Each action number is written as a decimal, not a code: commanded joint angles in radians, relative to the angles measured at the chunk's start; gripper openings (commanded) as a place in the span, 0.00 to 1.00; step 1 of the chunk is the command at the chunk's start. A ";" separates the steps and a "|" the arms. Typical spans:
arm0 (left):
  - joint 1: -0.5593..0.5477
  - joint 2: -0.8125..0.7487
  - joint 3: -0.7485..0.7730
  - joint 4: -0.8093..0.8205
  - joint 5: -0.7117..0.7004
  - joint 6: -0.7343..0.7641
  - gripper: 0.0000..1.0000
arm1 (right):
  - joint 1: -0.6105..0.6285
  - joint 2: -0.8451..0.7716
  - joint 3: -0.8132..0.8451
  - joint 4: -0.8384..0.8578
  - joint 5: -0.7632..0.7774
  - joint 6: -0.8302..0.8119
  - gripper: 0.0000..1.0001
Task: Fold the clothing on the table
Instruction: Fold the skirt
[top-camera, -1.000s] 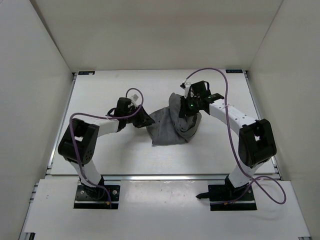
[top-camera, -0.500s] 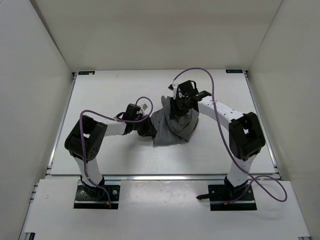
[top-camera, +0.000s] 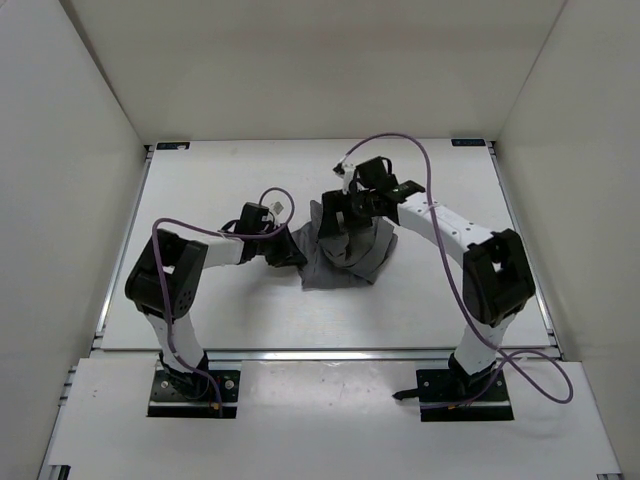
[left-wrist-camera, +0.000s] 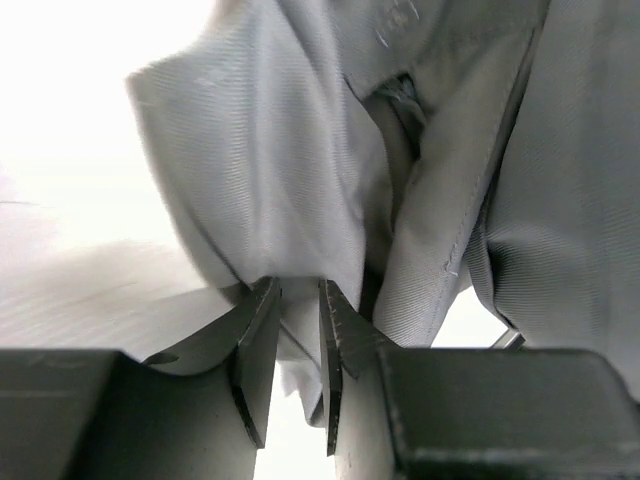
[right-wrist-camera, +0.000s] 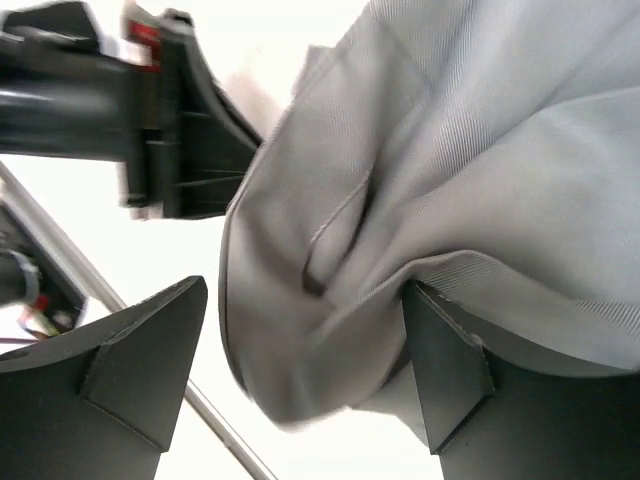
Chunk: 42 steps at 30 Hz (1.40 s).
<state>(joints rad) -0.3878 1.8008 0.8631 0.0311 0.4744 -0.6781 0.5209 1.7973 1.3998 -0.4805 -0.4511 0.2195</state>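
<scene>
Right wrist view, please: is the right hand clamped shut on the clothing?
No, the right hand has its fingers spread wide apart, with the clothing bunched loosely in the gap between them.

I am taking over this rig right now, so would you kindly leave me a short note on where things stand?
Grip: the left end effector is partly open at the left side of the clothing. The right end effector is open, jaws wide, with cloth lying between them but not pinched.
Place: the clothing sits in a rumpled heap near the middle of the table.
Done: no flat, tidy fold shows yet.
Left: spread the clothing out, then fold it.
</scene>
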 joint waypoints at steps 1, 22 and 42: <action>0.030 -0.073 0.024 -0.016 0.012 0.026 0.34 | -0.019 -0.157 -0.002 0.121 -0.047 0.061 0.76; 0.084 -0.285 0.103 -0.024 0.033 -0.018 0.27 | -0.076 -0.207 -0.245 0.146 0.193 -0.028 0.13; -0.031 -0.150 0.107 -0.072 -0.042 0.027 0.29 | 0.047 0.079 0.108 0.169 0.121 -0.080 0.20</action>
<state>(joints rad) -0.4492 1.7329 1.0168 -0.0036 0.4305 -0.6804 0.5316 1.8492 1.4876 -0.3618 -0.2703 0.1188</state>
